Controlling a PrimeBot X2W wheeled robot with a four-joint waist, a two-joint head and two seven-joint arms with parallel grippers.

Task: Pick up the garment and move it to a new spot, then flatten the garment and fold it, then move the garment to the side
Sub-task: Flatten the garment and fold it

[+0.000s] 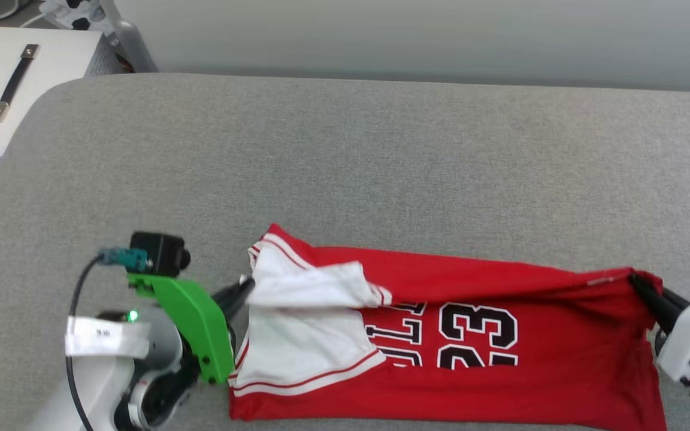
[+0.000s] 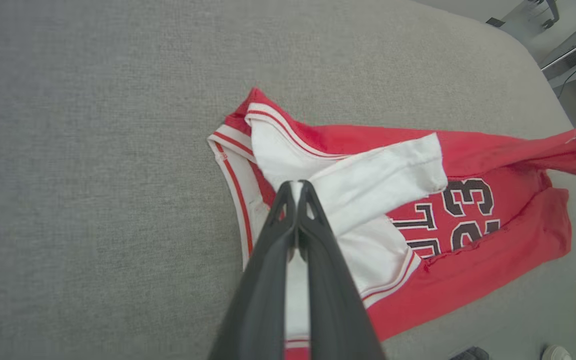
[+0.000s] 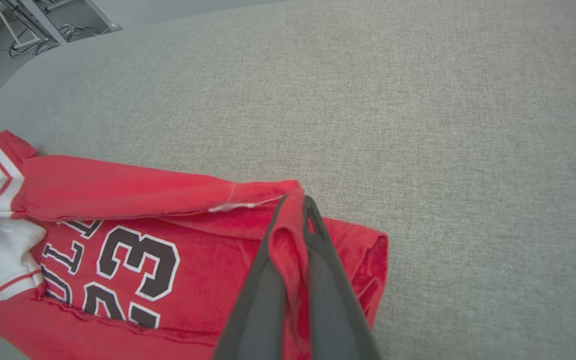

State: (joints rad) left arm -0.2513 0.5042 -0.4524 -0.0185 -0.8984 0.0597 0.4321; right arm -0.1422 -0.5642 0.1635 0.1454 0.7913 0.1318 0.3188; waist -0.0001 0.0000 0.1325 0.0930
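Observation:
The garment (image 1: 465,335) is a red jersey with white sleeves and a black 23, stretched sideways across the grey cushion (image 1: 345,155) near its front edge. My left gripper (image 1: 244,288) is shut on the white sleeve end at the garment's left; in the left wrist view white cloth (image 2: 368,185) runs between the closed fingers (image 2: 268,260) of that gripper (image 2: 296,186). My right gripper (image 1: 637,280) is shut on the red hem corner at the right; in the right wrist view a red fold (image 3: 288,240) of the garment (image 3: 133,215) is pinched at my right gripper (image 3: 295,201). The top edge is folded over the lettering.
The grey cushion stretches wide behind the garment. A white case (image 1: 9,90) with a black strap handle stands off its far left corner. A pale wall (image 1: 417,36) runs along the back. Floor and metal stands (image 3: 43,20) show past the cushion's edge.

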